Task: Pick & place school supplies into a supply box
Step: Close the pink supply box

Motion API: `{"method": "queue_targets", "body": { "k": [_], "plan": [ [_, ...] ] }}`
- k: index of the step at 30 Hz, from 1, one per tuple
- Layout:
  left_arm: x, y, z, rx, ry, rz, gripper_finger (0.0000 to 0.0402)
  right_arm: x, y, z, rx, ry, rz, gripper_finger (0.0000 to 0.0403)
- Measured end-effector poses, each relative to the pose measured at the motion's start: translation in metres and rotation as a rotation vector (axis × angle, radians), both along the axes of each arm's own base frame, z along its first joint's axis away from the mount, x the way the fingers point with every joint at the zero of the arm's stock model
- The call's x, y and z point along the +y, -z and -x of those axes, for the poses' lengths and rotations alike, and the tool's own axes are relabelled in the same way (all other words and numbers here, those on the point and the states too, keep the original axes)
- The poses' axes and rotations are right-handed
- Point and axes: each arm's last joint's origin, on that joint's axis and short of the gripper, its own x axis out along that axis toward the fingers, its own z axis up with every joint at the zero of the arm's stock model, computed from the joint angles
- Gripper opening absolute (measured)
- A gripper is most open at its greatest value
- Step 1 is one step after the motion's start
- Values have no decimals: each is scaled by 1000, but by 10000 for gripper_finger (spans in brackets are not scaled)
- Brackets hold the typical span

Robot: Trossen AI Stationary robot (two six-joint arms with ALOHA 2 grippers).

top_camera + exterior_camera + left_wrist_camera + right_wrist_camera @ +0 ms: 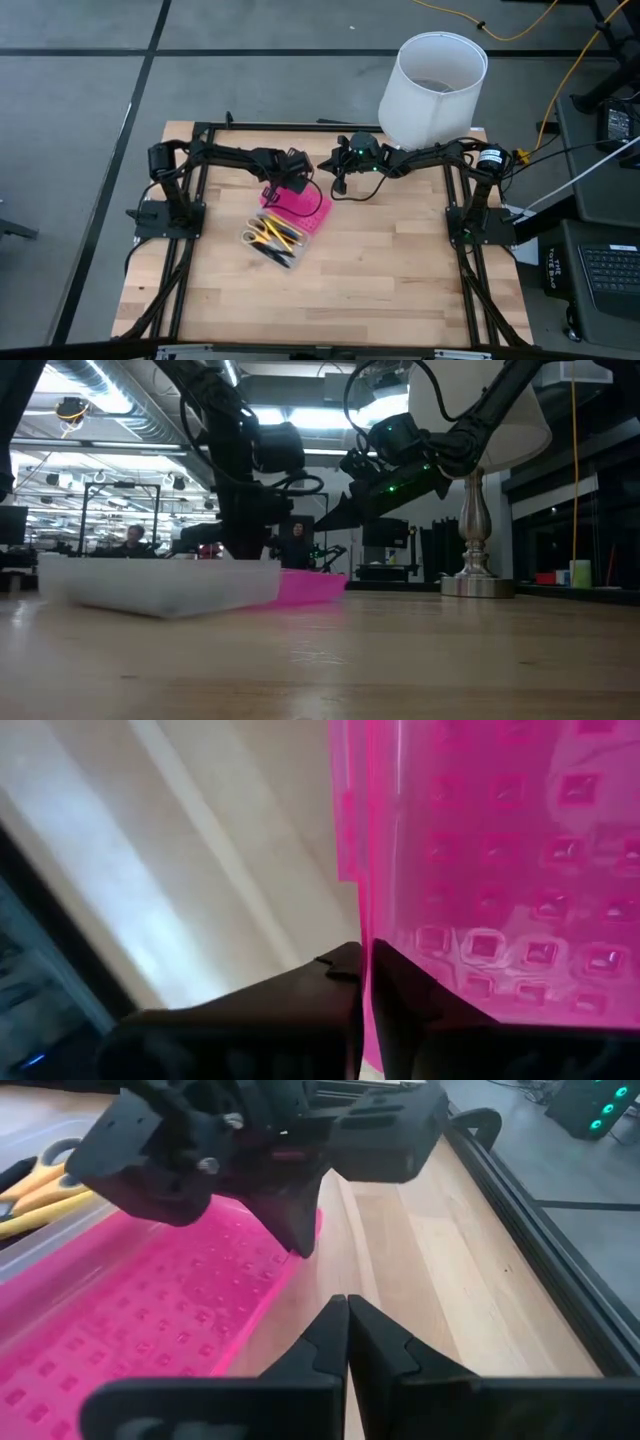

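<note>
The box lies open near the middle of the wooden counter, tilted on the diagonal. Its pink lid is folded back on the far side, flat, and its clear base sits on the near side. In the base lie the supplies: scissors with yellow-orange handles and some dark pens, all inside the clear half.

The left claw is down at the far edge of the lid, its two dark fingers pressed together with the thin pink edge pinched between them. The right wrist view shows the same grip from the other side, the left claw's tip meeting the lid's rim.

The right claw has its fingers together and holds nothing; it hangs above bare wood just beside the lid's far corner, close to the left claw but not touching it or the box.

A white lampshade stands at the far right corner of the counter
</note>
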Motion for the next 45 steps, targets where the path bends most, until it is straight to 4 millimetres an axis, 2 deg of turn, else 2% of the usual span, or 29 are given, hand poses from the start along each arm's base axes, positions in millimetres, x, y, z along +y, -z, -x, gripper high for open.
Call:
{"method": "queue_targets", "body": {
  "k": [10, 14, 22, 26, 32, 39, 45],
  "plan": [
    [-22, -4, -9, 10, -57, -265, 3, 0, 0, 0, -1, 2, 0, 12],
    [-31, -11, -10, -22, -51, -277, 3, 0, 0, 0, -1, 2, 0, 12],
    [-46, -39, -5, -135, -98, -339, 3, -1, 0, 0, 5, -6, 31, 12],
    [-53, -47, -5, -198, -131, -332, 3, 0, -9, 6, 45, 49, 62, 12],
    [-62, -50, -5, -214, -156, -406, 2, 3, -20, 12, 71, 61, 33, 12],
    [-72, -51, -6, -276, -216, -416, 2, 1, -13, 19, 168, 68, -2, 12],
    [-83, -52, -6, -317, -246, -464, 2, 3, -12, 19, 166, 18, -35, 12]
  ]
}}
